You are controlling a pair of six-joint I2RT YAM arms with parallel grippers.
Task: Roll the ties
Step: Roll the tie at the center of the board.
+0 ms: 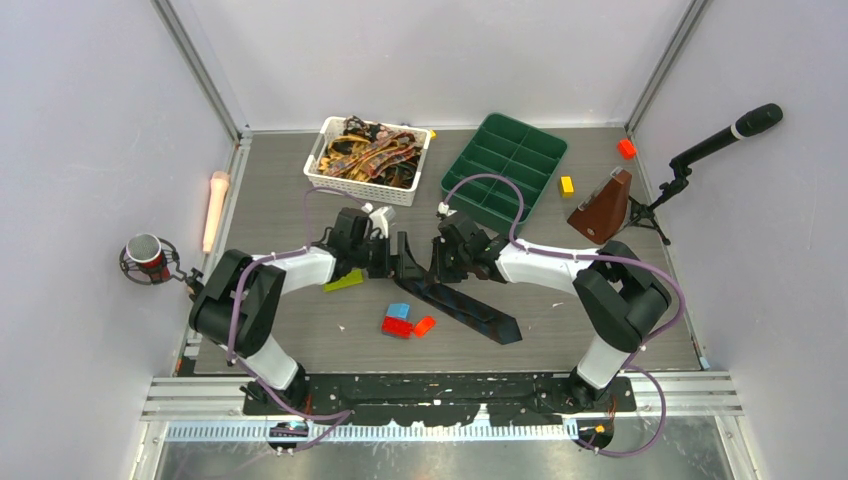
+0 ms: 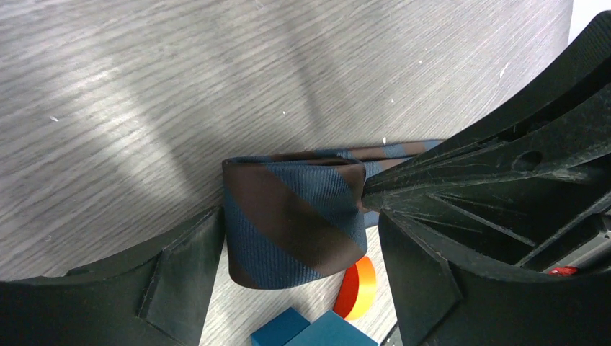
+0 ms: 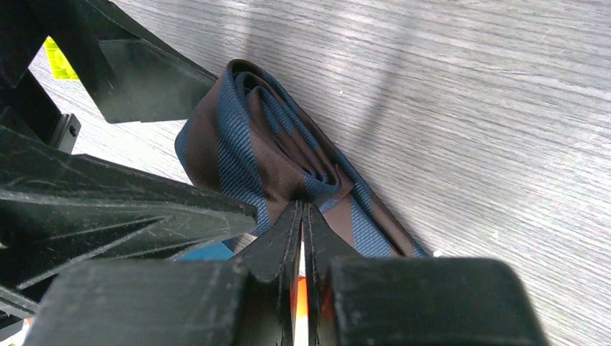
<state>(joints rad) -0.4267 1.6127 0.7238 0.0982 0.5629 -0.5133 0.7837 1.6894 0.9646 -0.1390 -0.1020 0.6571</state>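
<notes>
A few bricks (image 1: 407, 326) dot the near side; far side holds basket and tray.

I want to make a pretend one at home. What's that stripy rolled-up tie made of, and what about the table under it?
The tie looks like woven fabric, maybe silk or polyester: fine diagonal ribbing shows in its navy and brown stripes, and it has a soft sheen and bends into loose coils. The table looks like grey wood-grain laminate or brushed board: long fine streaks, slightly glossy where light reflects. Which exactly, I cannot tell.

basket (image 1: 368, 152) behind left claw (image 1: 392, 262) | tray (image 1: 504, 160) right of basket | tie (image 1: 470, 305) between claws
</notes>
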